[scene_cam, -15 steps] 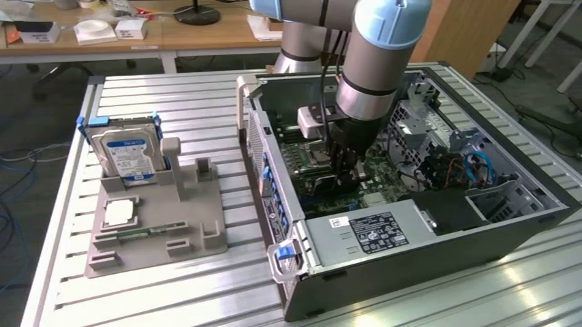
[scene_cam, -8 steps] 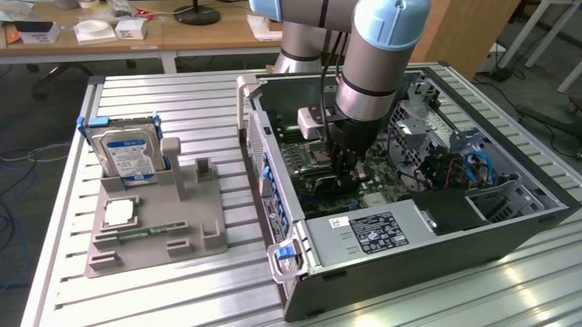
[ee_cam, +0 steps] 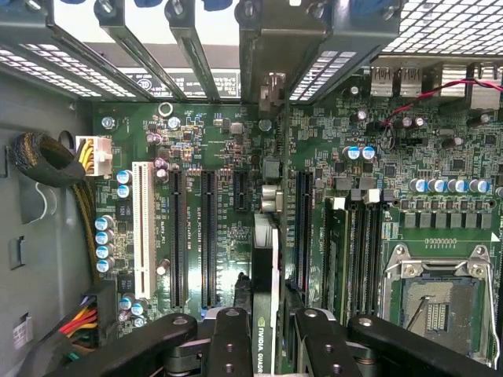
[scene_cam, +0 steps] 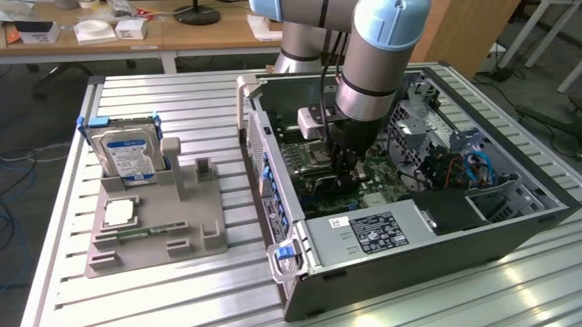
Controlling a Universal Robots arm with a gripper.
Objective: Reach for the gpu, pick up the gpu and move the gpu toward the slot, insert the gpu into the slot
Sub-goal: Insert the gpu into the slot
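Observation:
My gripper (ee_cam: 266,334) is shut on the gpu (ee_cam: 266,275). I see the card edge-on between the black fingers (ee_cam: 228,342), with a green-and-white label on its top edge. It hangs upright just above the green motherboard (ee_cam: 236,141), between two long black slots (ee_cam: 208,236) (ee_cam: 302,228). Whatever slot lies straight under the card is hidden by the card. In the exterior view the arm reaches down into the open computer case (scene_cam: 272,170), with the gripper (scene_cam: 348,178) low over the board near its middle.
A white slot (ee_cam: 143,228), memory sticks (ee_cam: 354,251) and the processor socket (ee_cam: 440,302) flank the card. A yellow-black cable bundle (ee_cam: 47,157) lies by the case wall. The power supply (scene_cam: 373,231) sits near the gripper. A grey fixture (scene_cam: 155,225) outside holds a blue-labelled hard drive (scene_cam: 127,153) and a chip (scene_cam: 120,212).

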